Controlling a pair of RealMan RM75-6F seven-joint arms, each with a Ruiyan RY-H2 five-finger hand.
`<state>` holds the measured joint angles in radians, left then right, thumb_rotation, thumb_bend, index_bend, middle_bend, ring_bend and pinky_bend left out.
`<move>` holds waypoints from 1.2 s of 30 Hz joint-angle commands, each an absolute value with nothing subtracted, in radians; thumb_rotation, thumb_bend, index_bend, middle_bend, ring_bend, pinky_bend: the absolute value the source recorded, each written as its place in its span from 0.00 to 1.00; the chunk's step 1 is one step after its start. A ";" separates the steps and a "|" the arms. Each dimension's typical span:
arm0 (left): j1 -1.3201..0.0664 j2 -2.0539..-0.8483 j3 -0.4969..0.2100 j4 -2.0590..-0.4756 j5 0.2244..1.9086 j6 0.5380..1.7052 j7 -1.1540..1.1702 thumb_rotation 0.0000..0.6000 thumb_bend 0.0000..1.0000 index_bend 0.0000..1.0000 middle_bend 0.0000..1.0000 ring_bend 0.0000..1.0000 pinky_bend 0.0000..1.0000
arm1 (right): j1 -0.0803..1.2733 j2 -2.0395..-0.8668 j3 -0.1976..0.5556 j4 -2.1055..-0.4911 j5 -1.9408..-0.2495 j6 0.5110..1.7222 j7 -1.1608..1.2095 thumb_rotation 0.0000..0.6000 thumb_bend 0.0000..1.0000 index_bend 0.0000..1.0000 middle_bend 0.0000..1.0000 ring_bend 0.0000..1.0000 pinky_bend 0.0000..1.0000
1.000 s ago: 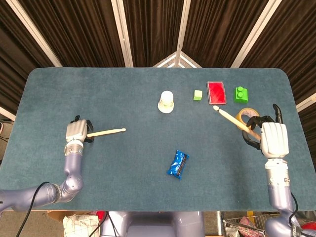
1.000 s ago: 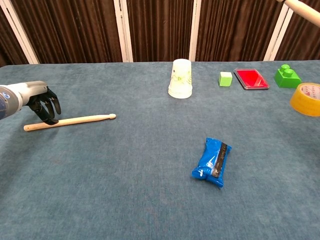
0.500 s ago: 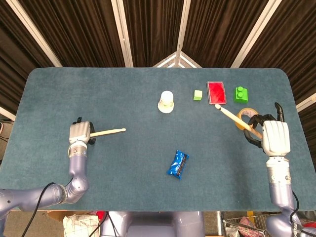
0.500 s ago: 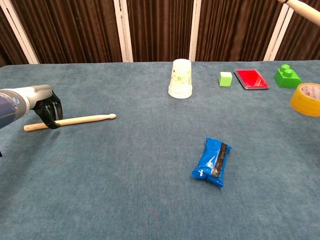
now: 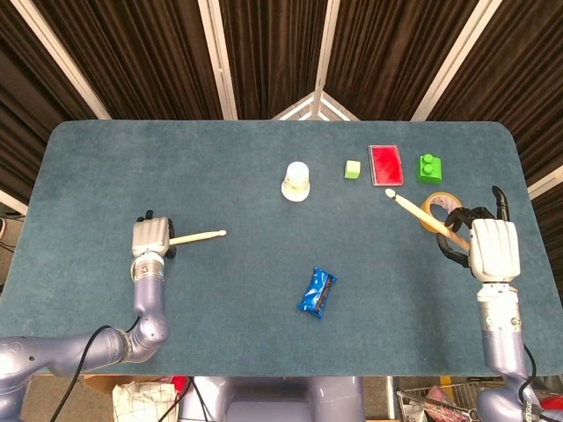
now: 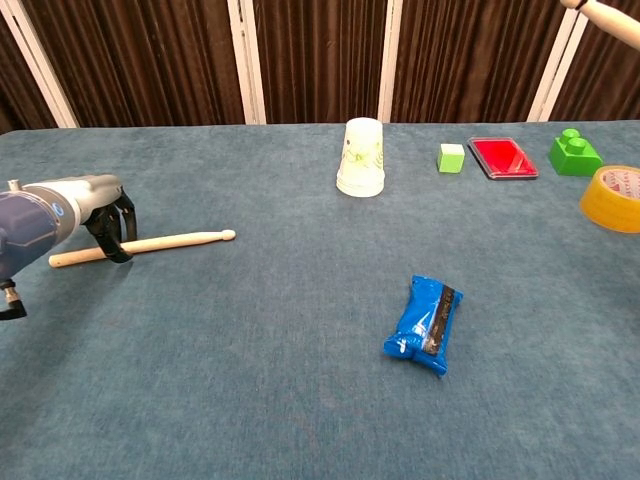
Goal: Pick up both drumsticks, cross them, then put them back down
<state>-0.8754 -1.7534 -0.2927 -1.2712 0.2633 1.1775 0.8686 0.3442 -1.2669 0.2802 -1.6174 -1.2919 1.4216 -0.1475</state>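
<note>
Left hand (image 5: 150,237) sits low over the butt end of the left stick (image 6: 150,243), which lies flat on the blue bench (image 5: 220,167), tip pointing toward the middle. In the chest view its dark fingers (image 6: 112,228) curl down around the stick near the butt; whether they actually grip it I cannot tell, as the stick lies on the cloth.

Over on the right, the right hand (image 5: 491,246) has its stick: the right stick (image 5: 420,215) is off the bench, slanting up and to the left from the hand, its tip above the bench near the lower corner of the red box (image 5: 384,164). The fingers (image 5: 457,239) are wrapped round the lower part of the shaft. In the chest view only the stick's tip shows, poking in at the top right corner (image 6: 605,14).

The two sticks are well apart, one at each side of the bench.

Elsewhere: a tape roll (image 5: 437,207) just beside the right hand, under the raised stick; a green brick (image 5: 428,167) beside the red box; a small green cube (image 5: 352,169); a white cup (image 5: 296,180) upside down near the middle; a blue packet (image 5: 317,293) nearer the front.
</note>
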 commanded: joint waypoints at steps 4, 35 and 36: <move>-0.876 -1.763 -0.297 -1.271 0.266 1.191 0.896 1.00 0.44 0.49 0.48 0.08 0.16 | 0.342 -1.270 0.277 -1.609 -1.294 1.422 -0.142 1.00 0.41 0.65 0.62 0.47 0.06; -0.862 -1.774 -0.316 -1.279 0.258 1.212 0.986 1.00 0.45 0.54 0.51 0.10 0.15 | 0.346 -1.279 0.283 -1.611 -1.280 1.424 -0.176 1.00 0.41 0.65 0.62 0.47 0.06; -0.862 -1.774 -0.316 -1.279 0.258 1.212 0.987 1.00 0.45 0.54 0.51 0.10 0.15 | 0.347 -1.279 0.283 -1.611 -1.280 1.424 -0.177 1.00 0.41 0.65 0.62 0.47 0.06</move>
